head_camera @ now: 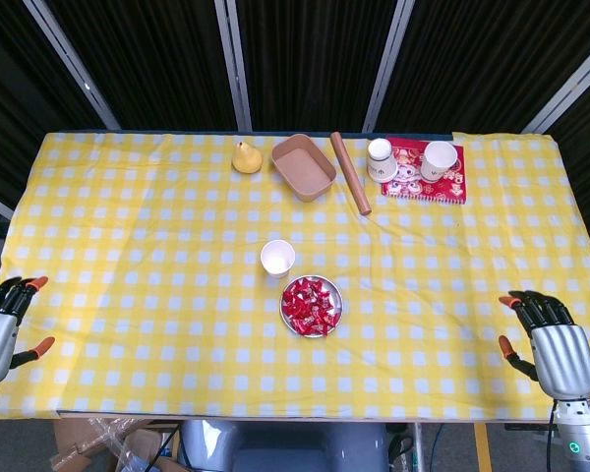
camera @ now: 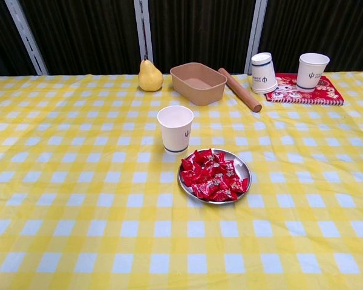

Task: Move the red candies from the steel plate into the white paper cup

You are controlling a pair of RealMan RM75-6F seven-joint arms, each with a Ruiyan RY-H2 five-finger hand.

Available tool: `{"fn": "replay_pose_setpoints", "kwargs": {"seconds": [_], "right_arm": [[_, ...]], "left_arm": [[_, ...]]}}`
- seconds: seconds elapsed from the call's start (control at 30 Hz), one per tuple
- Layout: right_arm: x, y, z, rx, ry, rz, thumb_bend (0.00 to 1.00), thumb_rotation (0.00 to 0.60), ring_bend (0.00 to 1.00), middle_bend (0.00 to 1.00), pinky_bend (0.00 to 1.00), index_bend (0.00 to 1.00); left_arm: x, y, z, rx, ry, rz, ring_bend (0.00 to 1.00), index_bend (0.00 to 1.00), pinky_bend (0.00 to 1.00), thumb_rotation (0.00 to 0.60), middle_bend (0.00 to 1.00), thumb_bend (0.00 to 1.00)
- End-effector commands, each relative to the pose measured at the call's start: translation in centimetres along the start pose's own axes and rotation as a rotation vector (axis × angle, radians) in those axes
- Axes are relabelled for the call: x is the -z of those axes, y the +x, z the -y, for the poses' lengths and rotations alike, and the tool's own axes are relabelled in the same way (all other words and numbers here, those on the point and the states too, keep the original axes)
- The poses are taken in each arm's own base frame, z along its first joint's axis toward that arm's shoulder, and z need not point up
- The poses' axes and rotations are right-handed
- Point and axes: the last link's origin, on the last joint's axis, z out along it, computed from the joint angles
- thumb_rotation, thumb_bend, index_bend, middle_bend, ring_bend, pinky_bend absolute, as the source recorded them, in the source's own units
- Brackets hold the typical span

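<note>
The red candies (camera: 213, 178) are shown heaped on the steel plate (camera: 245, 166), which is set near the middle of the checked surface (head_camera: 128, 246). The white paper cup (camera: 175, 128) is placed upright just beside the plate, on its far left. The left hand (head_camera: 2, 320) and the right hand (head_camera: 551, 339) are seen at the near corners, fingers apart, with nothing grasped.
</note>
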Motion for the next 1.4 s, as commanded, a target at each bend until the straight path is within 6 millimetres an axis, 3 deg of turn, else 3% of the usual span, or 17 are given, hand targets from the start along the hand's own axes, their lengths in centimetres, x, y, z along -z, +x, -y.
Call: {"fn": "replay_pose_setpoints", "kwargs": {"seconds": [0.03, 0.53, 0.63, 0.7, 0.8, 0.9, 1.0, 1.07, 1.2, 1.4], "right_arm": [[0.0, 0.1, -0.1, 0.016, -0.019, 0.03, 0.37, 0.6, 0.0, 0.0, 0.0, 0.0], [0.2, 0.1, 0.5, -0.004, -0.017, 0.064, 0.37, 0.6, 0.0, 0.0, 0.0, 0.0], [-0.4, 0.4, 1.4, -0.038, 0.003, 0.069, 0.36, 0.6, 0.01, 0.0, 0.09, 0.0], [-1.0, 0.7, 2.1, -0.041, 0.027, 0.07, 0.36, 0.6, 0.09, 0.04, 0.27, 0.0], [-2.2, 0.8, 3.8, -0.041, 0.067, 0.086, 0.36, 0.6, 0.23, 0.15, 0.42, 0.0], [-3.8, 0.6, 6.8, -0.043, 0.13, 0.127, 0.36, 0.6, 0.44, 0.37, 0.58, 0.0], [-4.9, 0.2, 9.4, -0.039, 0.18, 0.167, 0.37, 0.6, 0.73, 0.65, 0.78, 0.0], [-5.9, -0.2, 11.9, -0.025, 0.232, 0.19, 0.36, 0.6, 0.84, 0.77, 0.86, 0.0], [-7.2, -1.5, 15.4, 0.013, 0.271, 0.265, 0.36, 0.6, 0.89, 0.83, 0.9, 0.0], [-9.0, -3.5, 19.3, 0.004, 0.268, 0.321, 0.37, 0.6, 0.9, 0.83, 0.9, 0.0]], "left_arm": [[0.0, 0.2, 0.0, -0.012, 0.002, 0.019, 0.0, 0.0, 0.0, 0.6, 0.0, 0.01], [0.0, 0.1, 0.0, -0.013, 0.016, 0.031, 0.0, 0.0, 0.0, 0.6, 0.0, 0.01], [0.1, 0.1, -0.1, -0.015, 0.018, 0.032, 0.0, 0.0, 0.0, 0.6, 0.0, 0.01], [0.1, 0.1, 0.0, -0.011, 0.021, 0.029, 0.0, 0.0, 0.0, 0.6, 0.0, 0.01], [0.0, 0.2, -0.1, -0.005, 0.023, 0.028, 0.0, 0.0, 0.0, 0.6, 0.0, 0.01], [0.0, 0.1, -0.1, -0.006, 0.021, 0.033, 0.0, 0.0, 0.0, 0.6, 0.0, 0.01], [0.0, 0.0, -0.1, -0.004, 0.025, 0.038, 0.0, 0.0, 0.0, 0.6, 0.0, 0.01], [-0.1, 0.0, -0.1, 0.001, 0.029, 0.04, 0.0, 0.0, 0.0, 0.6, 0.0, 0.01], [-0.1, 0.1, 0.0, 0.005, 0.028, 0.046, 0.0, 0.0, 0.0, 0.6, 0.0, 0.01], [-0.1, 0.0, 0.2, 0.017, 0.033, 0.064, 0.0, 0.0, 0.0, 0.6, 0.0, 0.01]]}}
